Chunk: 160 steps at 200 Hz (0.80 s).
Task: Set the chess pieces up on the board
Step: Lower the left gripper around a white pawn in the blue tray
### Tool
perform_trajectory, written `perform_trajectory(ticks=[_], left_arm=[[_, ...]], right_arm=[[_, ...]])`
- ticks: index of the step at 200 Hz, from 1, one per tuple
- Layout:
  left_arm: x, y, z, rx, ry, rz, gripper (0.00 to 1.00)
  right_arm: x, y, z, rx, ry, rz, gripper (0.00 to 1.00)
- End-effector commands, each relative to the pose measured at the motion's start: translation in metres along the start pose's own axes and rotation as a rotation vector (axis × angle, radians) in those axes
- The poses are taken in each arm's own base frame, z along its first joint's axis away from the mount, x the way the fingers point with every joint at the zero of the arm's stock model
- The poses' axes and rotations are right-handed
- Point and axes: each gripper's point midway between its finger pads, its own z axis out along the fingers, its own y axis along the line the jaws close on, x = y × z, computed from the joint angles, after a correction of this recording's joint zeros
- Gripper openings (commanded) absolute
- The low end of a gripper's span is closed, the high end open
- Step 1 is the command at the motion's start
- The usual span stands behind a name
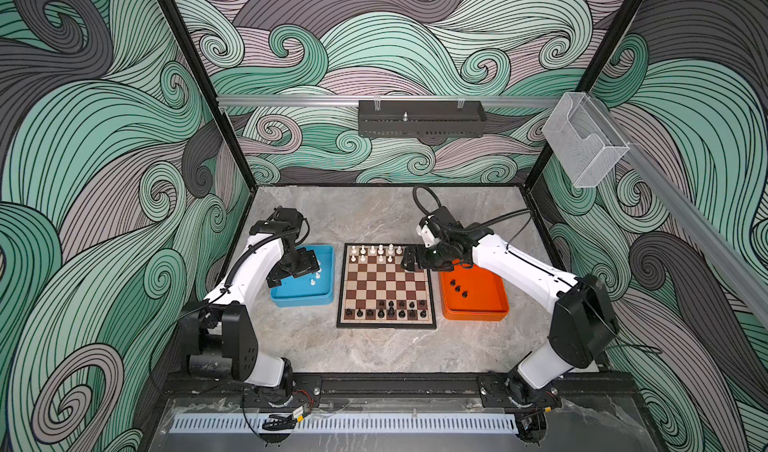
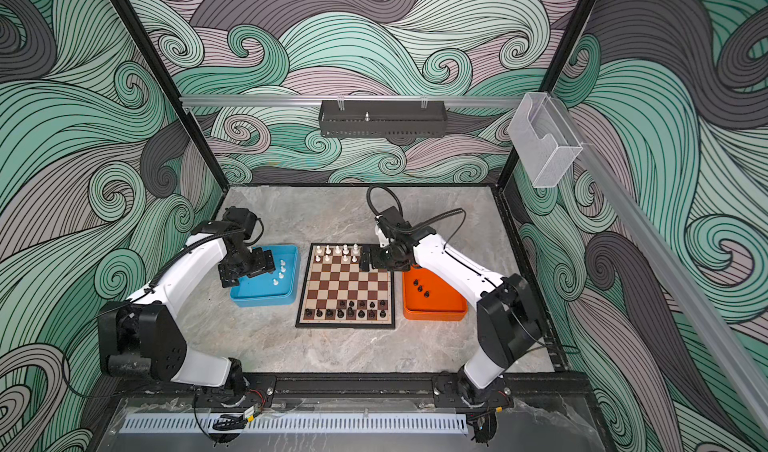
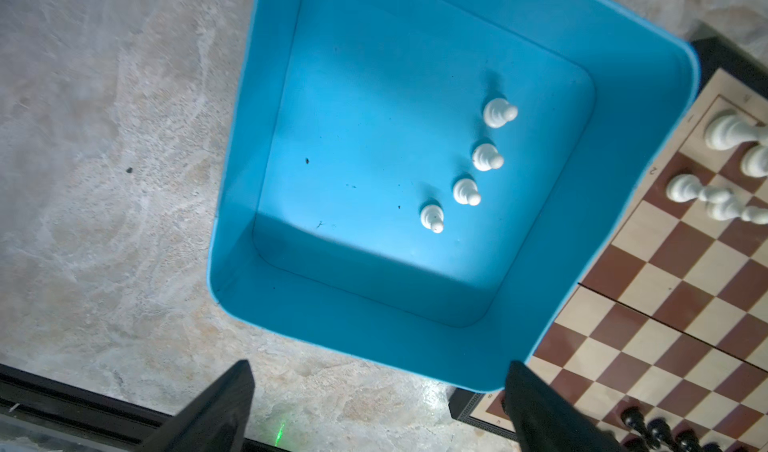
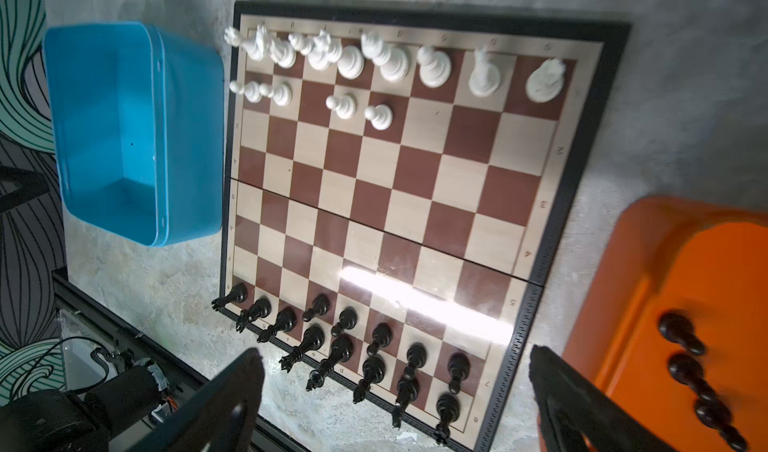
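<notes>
Board [image 1: 386,288] between blue tray [image 1: 303,302], left, and orange tray [image 1: 478,308], right; 4 white pawns [image 3: 469,191] in former, 3 black pawns [image 4: 685,373] in latter. Left gripper [image 3: 379,367] above blue tray, right gripper [image 4: 395,350] above board, both released, empty.

Both top views: high at front, angled down over whole table [image 1: 374,354], board [image 1: 386,288] central. Left wrist view: close above blue tray [image 3: 332,300], catches board corner. Right wrist view: farther up, spans board, plus parts of blue tray, orange tray [image 4: 665,238].

Swirl-patterned teal and grey walls [image 1: 374,34] enclose a marbled grey tabletop [image 1: 374,354], a black shelf [image 1: 422,118] hanging behind.
</notes>
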Motion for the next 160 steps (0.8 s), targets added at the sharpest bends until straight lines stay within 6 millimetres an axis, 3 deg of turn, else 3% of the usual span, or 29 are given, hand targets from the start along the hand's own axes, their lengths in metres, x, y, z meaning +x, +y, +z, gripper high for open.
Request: perform_trajectory(ticks=[1,68,104,160], left_arm=[[0.01,-0.003,0.013,0.021,0.061,-0.002,0.89],[0.007,-0.009,0.041,0.02,0.081,-0.01,0.72],[-0.002,-0.013,0.05,0.014,0.066,-0.006,0.54],[-0.011,-0.024,0.062,0.014,0.072,0.0,0.53]], right_arm=[[-0.002,0.02,0.004,-0.035,0.007,-0.016,0.99],[0.001,0.011,0.007,0.002,0.015,-0.026,0.99],[0.002,0.006,0.007,0.014,0.018,-0.023,0.99],[0.003,-0.004,0.005,0.032,0.023,-0.01,0.99]])
